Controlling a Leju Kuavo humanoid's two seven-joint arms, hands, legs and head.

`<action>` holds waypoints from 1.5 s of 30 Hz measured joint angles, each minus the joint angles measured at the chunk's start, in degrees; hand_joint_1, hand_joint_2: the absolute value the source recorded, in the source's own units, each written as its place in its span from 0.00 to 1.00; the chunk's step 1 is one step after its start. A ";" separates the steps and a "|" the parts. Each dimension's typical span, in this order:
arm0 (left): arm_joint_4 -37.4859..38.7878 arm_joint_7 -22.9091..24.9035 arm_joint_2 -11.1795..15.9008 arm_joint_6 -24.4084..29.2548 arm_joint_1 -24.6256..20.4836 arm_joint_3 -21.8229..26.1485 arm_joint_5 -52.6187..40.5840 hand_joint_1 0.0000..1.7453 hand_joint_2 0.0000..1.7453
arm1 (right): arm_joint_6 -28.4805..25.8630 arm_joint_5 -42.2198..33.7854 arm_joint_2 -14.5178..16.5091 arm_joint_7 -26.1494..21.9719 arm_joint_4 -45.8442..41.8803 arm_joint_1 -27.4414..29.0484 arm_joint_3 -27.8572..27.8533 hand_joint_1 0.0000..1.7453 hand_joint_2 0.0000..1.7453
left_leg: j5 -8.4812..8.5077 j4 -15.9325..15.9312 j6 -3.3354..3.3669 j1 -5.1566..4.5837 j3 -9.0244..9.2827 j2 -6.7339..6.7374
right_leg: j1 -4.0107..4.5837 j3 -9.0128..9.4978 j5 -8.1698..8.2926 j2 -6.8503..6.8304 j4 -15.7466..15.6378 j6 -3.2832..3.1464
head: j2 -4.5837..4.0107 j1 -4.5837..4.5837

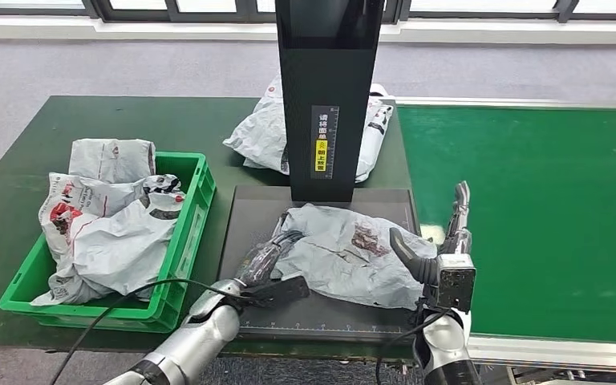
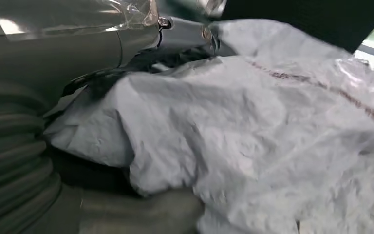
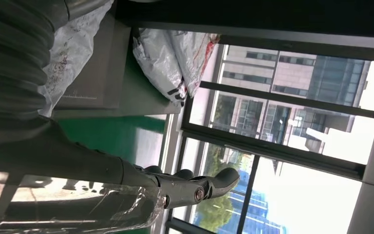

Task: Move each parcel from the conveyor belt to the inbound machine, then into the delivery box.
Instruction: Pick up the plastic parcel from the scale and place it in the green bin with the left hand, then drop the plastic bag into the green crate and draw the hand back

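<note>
A crumpled grey parcel [image 1: 345,253] with dark red print lies on the black platform of the inbound machine [image 1: 245,216], in front of its black column [image 1: 329,88]. My left hand [image 1: 271,261] is at the parcel's left edge. In the left wrist view the parcel [image 2: 253,141] bulges between the dark fingers [image 2: 185,34] and the thumb [image 2: 141,209], so the hand grips it. My right hand [image 1: 447,245] stands at the parcel's right edge with its fingers [image 3: 199,187] straight and apart, holding nothing; its thumb touches the parcel.
A green crate [image 1: 192,216] on the left holds several grey parcels. Another grey parcel [image 1: 261,132] lies behind the column. The green conveyor belt [image 1: 545,208] runs along the right. Windows stand beyond the table.
</note>
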 joint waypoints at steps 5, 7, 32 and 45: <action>2.01 4.11 -0.73 9.08 -1.58 -0.89 -3.78 1.00 1.00 | -0.01 0.83 0.70 0.14 -0.71 1.41 -1.98 0.00 1.00 | 0.00 0.00 -0.01 -0.01 0.03 0.22 | 0.00 -0.11 0.08 0.20 0.00 -0.01 | -0.01 -0.02; 2.45 4.28 -0.77 9.52 -2.15 -1.02 -3.94 1.00 1.00 | -0.01 0.88 0.82 0.14 -0.94 1.76 -2.45 0.00 1.00 | 0.02 0.00 -0.04 -0.01 0.04 0.25 | 0.03 -0.12 0.09 0.25 0.02 -0.02 | -0.01 -0.02; -42.42 7.57 -0.40 26.07 3.00 23.65 -38.90 1.00 1.00 | -3.02 1.26 1.97 0.04 -2.38 3.27 -3.58 0.00 1.00 | 0.02 0.00 -0.14 0.01 -0.24 0.53 | 0.06 -0.53 0.10 0.60 0.09 -0.09 | 0.00 -0.02; -63.53 -6.48 0.90 26.10 8.24 49.38 -34.51 1.00 1.00 | -3.27 0.38 1.95 0.75 -8.05 8.29 -3.88 0.00 1.00 | -0.05 -0.02 -0.23 0.11 -0.26 0.57 | 0.11 -0.59 -0.01 0.63 0.10 -0.19 | 0.00 -0.02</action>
